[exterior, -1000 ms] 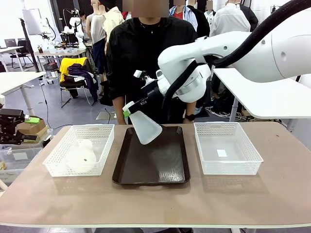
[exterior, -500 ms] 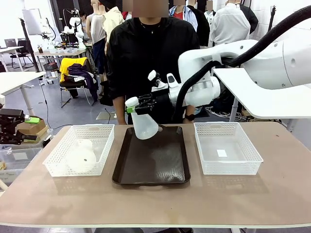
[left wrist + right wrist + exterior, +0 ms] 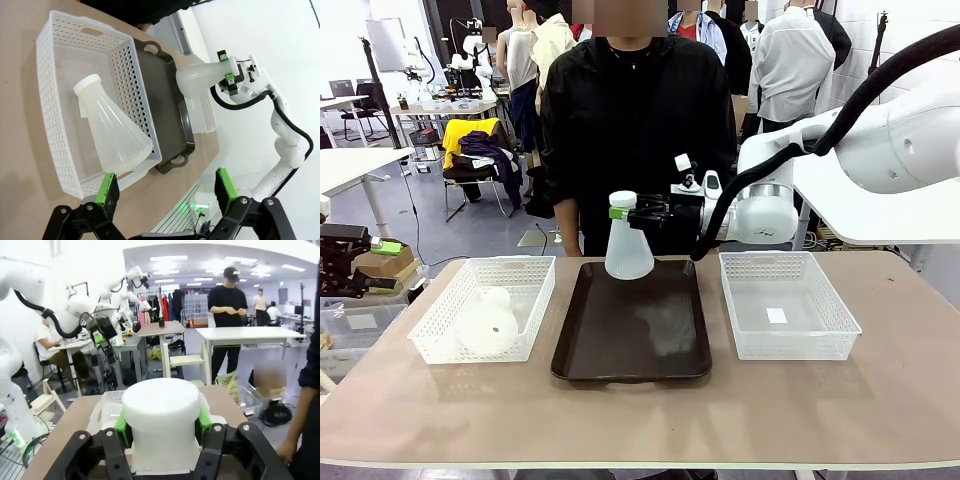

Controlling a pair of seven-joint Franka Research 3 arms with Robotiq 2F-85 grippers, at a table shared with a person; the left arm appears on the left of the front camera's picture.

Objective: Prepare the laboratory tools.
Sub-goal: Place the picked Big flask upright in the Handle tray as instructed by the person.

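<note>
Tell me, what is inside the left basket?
One flask lies on its side inside the left basket; nothing else is visible there. The part of the basket's floor under the flask is covered.

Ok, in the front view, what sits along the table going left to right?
Left basket with the lying flask inside → brown tray, with the held flask in the right gripper at its far end → right basket.
</note>
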